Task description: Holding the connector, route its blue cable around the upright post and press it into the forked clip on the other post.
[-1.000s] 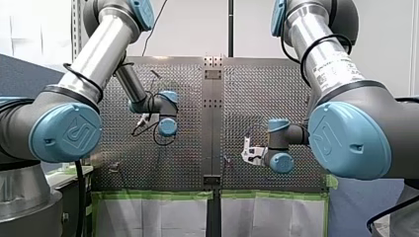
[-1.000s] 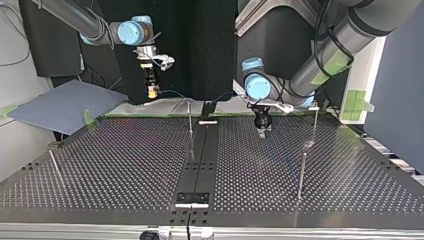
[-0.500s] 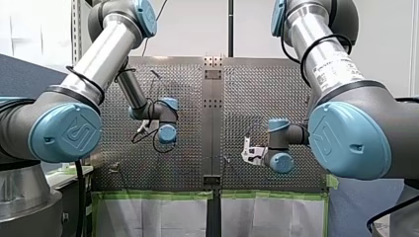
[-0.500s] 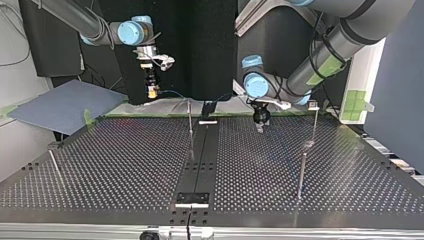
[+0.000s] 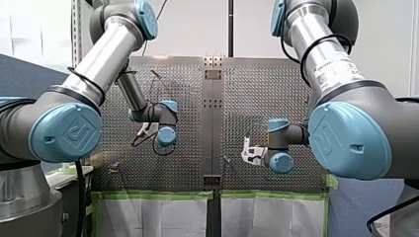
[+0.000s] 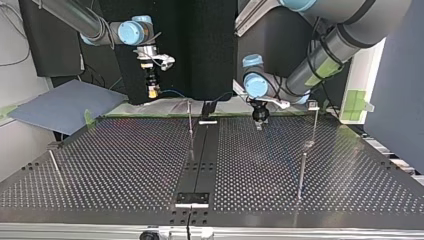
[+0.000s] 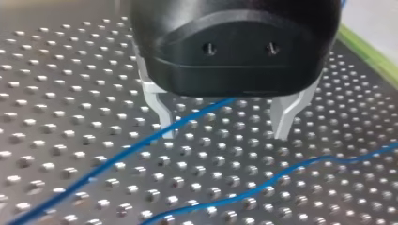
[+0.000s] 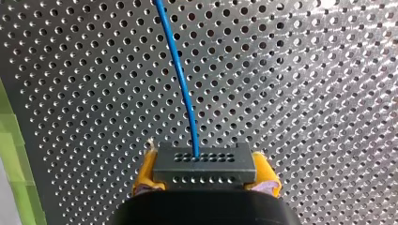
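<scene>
Connector (image 8: 204, 165): a small, dark, rigid block with rows of holes. It is clamped by its two side faces, with the holed face outward.
Connector location: in the top view it is left of the centre rail (image 6: 200, 155), raised above the far edge of the perforated table (image 6: 125, 160).
Blue cable (image 8: 180, 84): it leaves the middle of the holed face and runs out over the table. Across the rail, one run passes beneath my left gripper (image 7: 224, 133) and a second lies on the table just ahead of it.
Handling (judgement): the cable is thin, light and limp, so it will probably sag and trail rather than hold a bend. Steer it by the connector. For seating, grip the cable close to the clip. Avoid hard pulls where it enters the block.
Right gripper (image 8: 205, 173): its yellow pads (image 8: 144, 174) are closed firmly on the connector.
Left gripper: its metal fingers (image 7: 157, 105) are spread wide and grip nothing. One cable run lies in the gap, close to one finger; whether it touches the finger cannot be told.
Upright post (image 6: 190, 117): it stands just beside the rail on the top view's left.
Two further posts (image 6: 301, 172): they stand well to the rail's right. The forked clip is too small to identify.
Progress (judgement): the cable is not yet routed around a post.
</scene>
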Tool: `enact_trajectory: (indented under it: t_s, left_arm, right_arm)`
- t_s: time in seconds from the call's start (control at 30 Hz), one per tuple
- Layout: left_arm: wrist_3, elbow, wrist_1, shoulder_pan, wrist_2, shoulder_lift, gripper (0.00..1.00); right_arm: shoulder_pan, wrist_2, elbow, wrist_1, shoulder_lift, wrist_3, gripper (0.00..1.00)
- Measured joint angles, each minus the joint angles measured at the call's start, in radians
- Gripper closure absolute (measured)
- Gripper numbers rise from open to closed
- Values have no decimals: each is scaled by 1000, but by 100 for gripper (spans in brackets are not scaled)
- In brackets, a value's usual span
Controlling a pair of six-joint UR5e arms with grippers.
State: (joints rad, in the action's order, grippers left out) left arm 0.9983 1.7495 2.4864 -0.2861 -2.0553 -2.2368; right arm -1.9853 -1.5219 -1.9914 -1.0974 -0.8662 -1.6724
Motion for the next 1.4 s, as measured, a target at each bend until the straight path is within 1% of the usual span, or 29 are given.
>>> enact_trajectory:
  t_s: [0.13, 0.27, 0.7, 0.93, 1.1, 1.2, 1.4]
  left_arm:
    - [-13, -1, -11, 0, -8, -33, 0]
    - [-17, -1, -15, 1, -7, -60, 0]
    - [-21, -4, -14, -6, 20, -80, 0]
    - [-56, -22, -7, -12, -14, -130, 0]
    - [-63, -30, 5, -13, -27, -173, 0]
    - [-58, -32, 12, -13, -20, -188, 0]
    - [-19, -32, 27, -22, 23, -193, 0]
  right_arm:
    - [-1, 0, 0, 0, 0, 0, 100]
    - [-3, 0, 0, 1, -1, 0, 100]
    - [-7, 0, 1, 1, -2, 0, 100]
    - [-7, 0, 3, 1, -2, 1, 100]
    - [-8, -1, 5, 2, -3, 1, 100]
    - [-9, -3, 5, 2, -3, 0, 100]
    - [-10, -4, 6, 3, -3, 1, 100]
